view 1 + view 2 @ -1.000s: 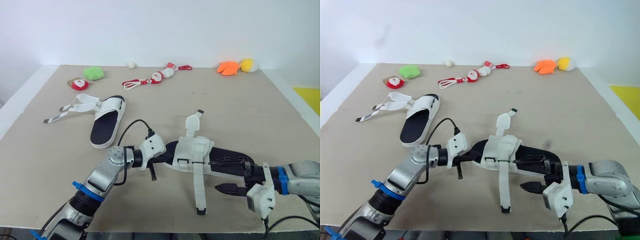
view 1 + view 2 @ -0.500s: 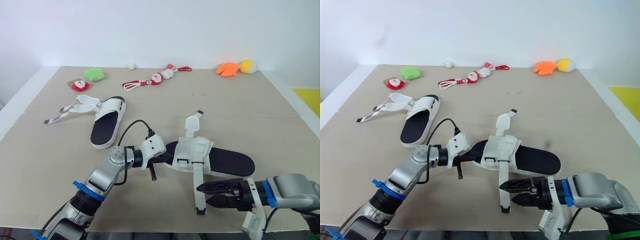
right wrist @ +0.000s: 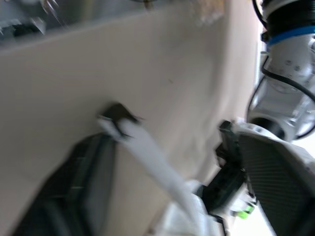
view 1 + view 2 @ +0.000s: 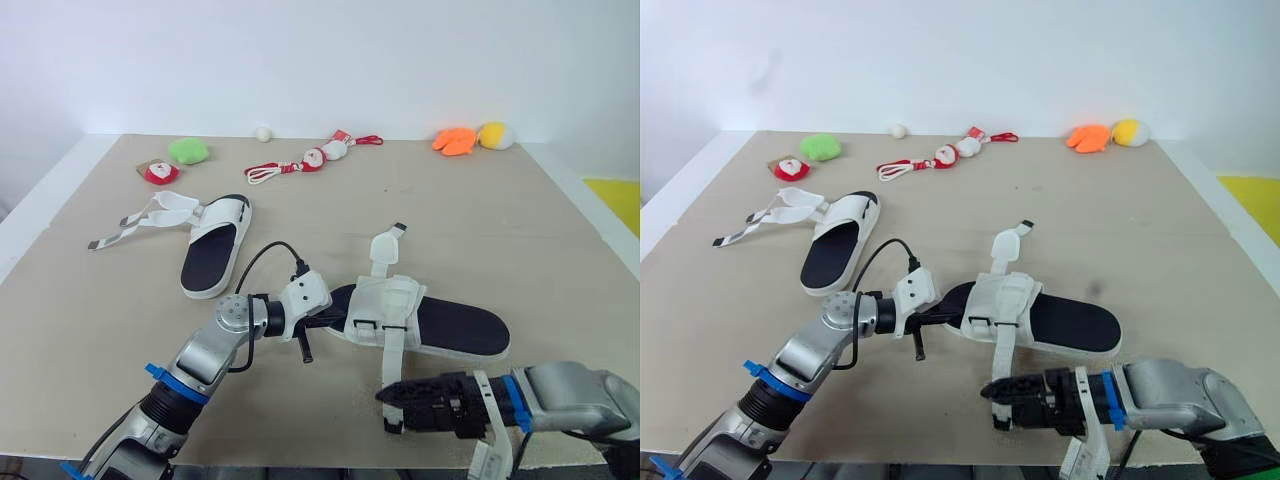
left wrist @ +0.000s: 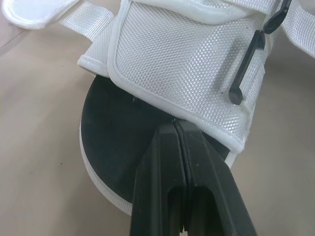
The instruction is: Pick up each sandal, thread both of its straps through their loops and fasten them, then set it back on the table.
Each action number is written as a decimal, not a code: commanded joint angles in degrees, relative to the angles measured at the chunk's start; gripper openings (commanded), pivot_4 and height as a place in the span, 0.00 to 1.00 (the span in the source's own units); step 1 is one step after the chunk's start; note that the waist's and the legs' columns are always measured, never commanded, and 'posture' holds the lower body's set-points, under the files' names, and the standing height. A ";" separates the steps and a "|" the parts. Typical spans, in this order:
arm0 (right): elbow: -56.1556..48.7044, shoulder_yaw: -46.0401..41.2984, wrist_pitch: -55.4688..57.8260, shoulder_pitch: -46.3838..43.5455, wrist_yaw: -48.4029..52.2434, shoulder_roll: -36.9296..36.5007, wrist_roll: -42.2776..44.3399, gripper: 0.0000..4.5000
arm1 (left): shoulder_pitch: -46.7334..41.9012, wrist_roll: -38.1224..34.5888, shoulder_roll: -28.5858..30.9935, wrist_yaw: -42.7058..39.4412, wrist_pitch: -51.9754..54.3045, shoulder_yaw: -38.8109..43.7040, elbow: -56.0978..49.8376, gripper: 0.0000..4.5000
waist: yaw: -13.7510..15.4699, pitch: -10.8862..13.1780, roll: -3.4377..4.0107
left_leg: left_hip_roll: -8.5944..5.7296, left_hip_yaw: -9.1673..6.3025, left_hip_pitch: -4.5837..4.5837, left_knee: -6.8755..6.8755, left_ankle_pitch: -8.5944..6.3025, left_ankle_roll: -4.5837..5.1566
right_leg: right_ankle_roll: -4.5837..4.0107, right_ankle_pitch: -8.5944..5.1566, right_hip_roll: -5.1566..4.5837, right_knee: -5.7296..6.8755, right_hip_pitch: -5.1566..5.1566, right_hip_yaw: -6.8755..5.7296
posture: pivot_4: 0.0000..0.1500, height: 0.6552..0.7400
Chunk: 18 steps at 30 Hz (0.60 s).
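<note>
- I am counting two sandals on the table (image 4: 520, 230), both with their straps undone.
- The near sandal (image 4: 450, 325) is lying in the lower middle of the head view, black footbed up, white upper towards the left.
- Its two straps are pointing opposite ways: the short strap (image 4: 384, 248) is reaching up the frame, and the long strap (image 4: 392, 360) is running down towards the table's near edge.
- The far sandal (image 4: 210, 255) is sitting at the left of the frame, well apart from the first, with its loose straps splayed out to the left.
- The left gripper (image 4: 322, 318) is meeting the left end of the near sandal. In the left wrist view its fingers (image 5: 162, 162) are pressing flat together, tips against the hem of the white upper where it meets the footbed. I cannot tell whether any fabric is caught.
- The right gripper (image 4: 390, 408) is lying low at the bottom of the frame, at the black-tipped end of the long strap. Its two fingers are standing apart, with the strap end beside one of them in the right wrist view.
- Along the top of the table I am counting six small things: a green plush (image 4: 187, 148), a red-and-white toy (image 4: 158, 170), a white ball (image 4: 263, 131), a red-corded toy string (image 4: 315, 155), an orange plush (image 4: 455, 138) and a yellow plush (image 4: 493, 132).
</note>
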 commanded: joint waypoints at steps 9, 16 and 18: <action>5.36 0.84 -2.00 -0.60 -6.92 -1.42 -6.79 0.00 | 1.14 2.00 0.26 -0.53 1.74 -3.53 3.05 0.00 | -0.03 0.01 -0.01 | -0.03 0.01 0.01 0.04 0.01 0.00 | -0.01 0.01 -0.03 0.00 -0.03 0.02 | 1.00 1.00; 7.85 2.69 -4.33 -0.30 -12.16 -7.83 2.50 0.00 | 1.11 1.87 0.23 -0.59 1.84 -3.40 3.18 0.00 | -0.07 0.02 0.01 | -0.20 0.09 0.00 0.03 0.01 0.02 | 0.00 0.00 -0.20 0.00 0.12 0.09 | 1.00 1.00; 7.88 3.20 -4.58 0.01 -12.68 -9.01 3.42 0.00 | 1.12 1.89 0.12 -0.53 1.82 -3.45 3.24 0.00 | -0.06 0.03 0.00 | -0.20 0.05 -0.01 0.03 0.01 0.03 | 0.02 -0.01 -0.20 0.00 0.12 0.06 | 1.00 1.00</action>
